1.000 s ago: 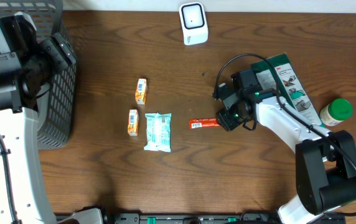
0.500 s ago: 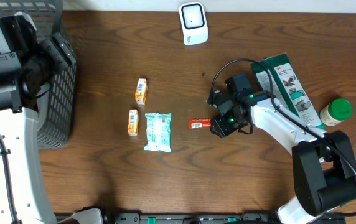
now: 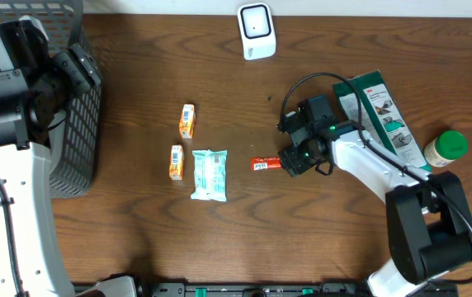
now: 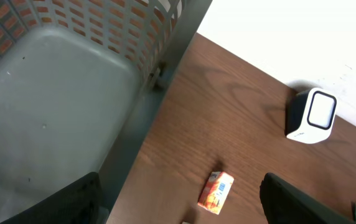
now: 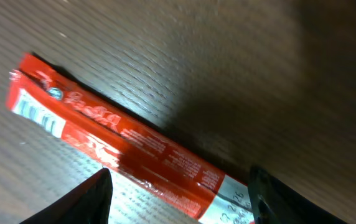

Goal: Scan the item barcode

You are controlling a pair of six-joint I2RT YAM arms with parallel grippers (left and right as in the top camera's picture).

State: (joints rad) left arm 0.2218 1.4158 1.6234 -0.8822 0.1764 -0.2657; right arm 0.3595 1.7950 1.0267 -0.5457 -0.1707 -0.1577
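Red snack stick (image 5: 128,146) looks light, thin, crinkly, probably slippery; right hand (image 3: 289,162) straddles its right end, open wide, holding nothing; I'd pinch across its narrow width.

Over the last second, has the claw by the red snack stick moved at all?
Yes. The right gripper has slid slightly left, away from the green box, and now covers more of the red stick at its right end.
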